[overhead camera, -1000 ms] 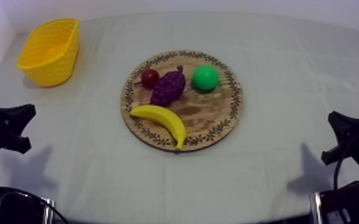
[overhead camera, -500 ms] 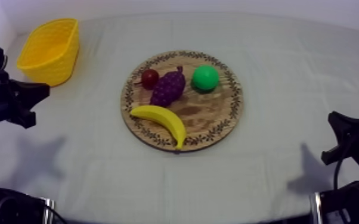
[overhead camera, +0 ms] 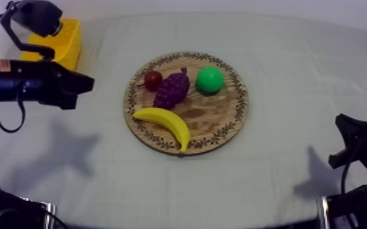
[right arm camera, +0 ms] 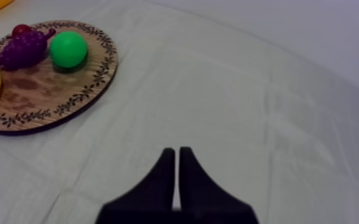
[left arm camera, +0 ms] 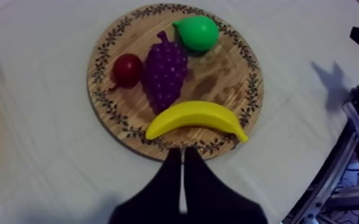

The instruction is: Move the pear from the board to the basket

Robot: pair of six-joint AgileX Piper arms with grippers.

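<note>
My left arm has swung up from the desk's near left corner over the last second. It now reaches in slanting downward from the upper left. The left pincer (overhead camera: 87,83) points toward the wooden board (overhead camera: 222,125), its fingers pressed together in a narrow wedge with nothing between them. Seen from the left wrist, it hangs above bare cloth just short of the board's rim, with the banana (overhead camera: 163,122) the closest fruit. Behind the banana lie the bunch of grapes (overhead camera: 172,89) and, just beside it, the small red fruit (overhead camera: 153,79). The pear (overhead camera: 210,79) sits on the far side of the board, apart from the grapes and well away from either pincer. The yellow basket (overhead camera: 71,44) stands at the desk's (overhead camera: 283,73) far left corner, partly hidden behind the raised arm. My right arm has not stirred from its low post at the right edge. The right pincer (right arm camera: 176,152) is likewise closed to a wedge over open cloth, well clear of the board.
</note>
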